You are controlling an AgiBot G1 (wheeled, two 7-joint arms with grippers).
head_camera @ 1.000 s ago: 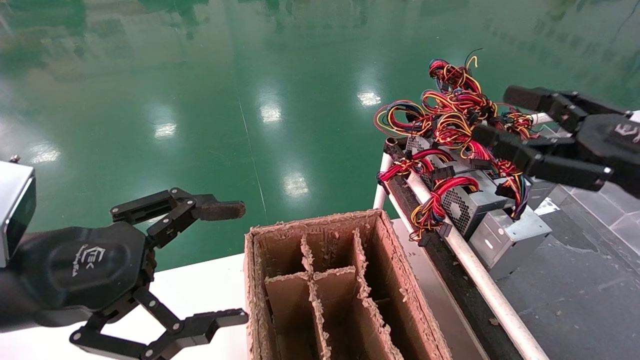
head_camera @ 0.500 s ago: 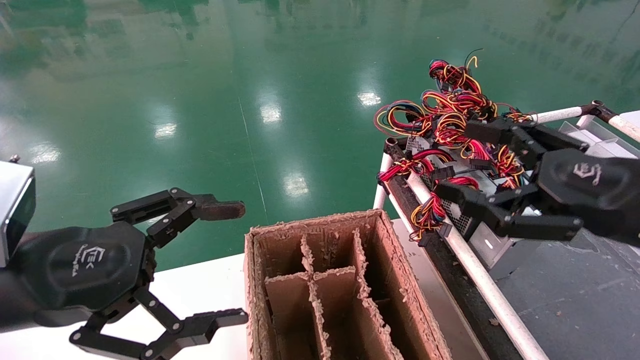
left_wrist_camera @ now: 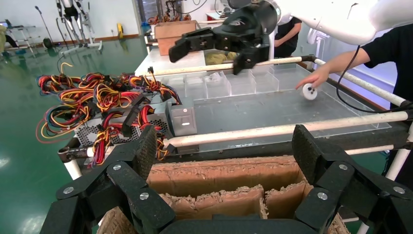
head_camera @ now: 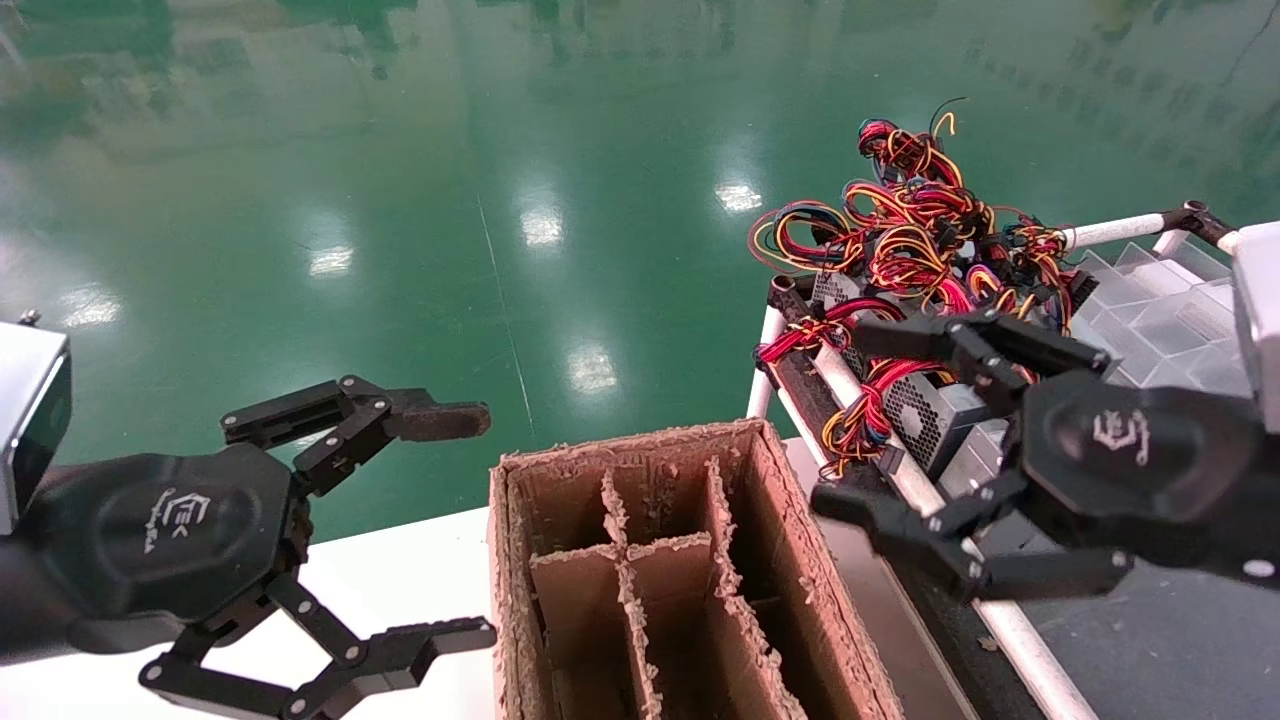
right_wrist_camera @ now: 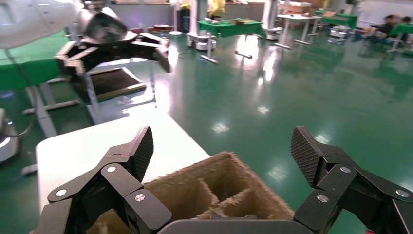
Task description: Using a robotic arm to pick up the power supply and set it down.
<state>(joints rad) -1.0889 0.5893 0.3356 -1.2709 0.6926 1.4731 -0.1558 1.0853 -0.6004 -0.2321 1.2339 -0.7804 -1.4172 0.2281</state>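
The power supply (head_camera: 925, 412), a grey metal box with a mesh side, lies on the rack at the right under a tangle of red, yellow and black wires (head_camera: 900, 240). It shows in the left wrist view too, as the grey power supply (left_wrist_camera: 181, 116) beside the wires (left_wrist_camera: 97, 97). My right gripper (head_camera: 850, 420) hangs open and empty above the rack beside the cardboard box, just in front of the power supply and not touching it. The left wrist view shows this right gripper (left_wrist_camera: 208, 57) on its white robotic arm (left_wrist_camera: 336, 17). My left gripper (head_camera: 465, 528) is parked open at the left.
A worn cardboard box (head_camera: 630, 445) with dividers stands in the middle on a white table (head_camera: 400, 570). The rack has white pipe rails (head_camera: 1010, 620) and a clear compartment tray (head_camera: 1150, 310). A person's hand (left_wrist_camera: 314, 78) holds a white round object over the rack's tray.
My right gripper has swung from above the wire bundle to the left, toward the cardboard box, staying open and empty. The left arm has not moved.
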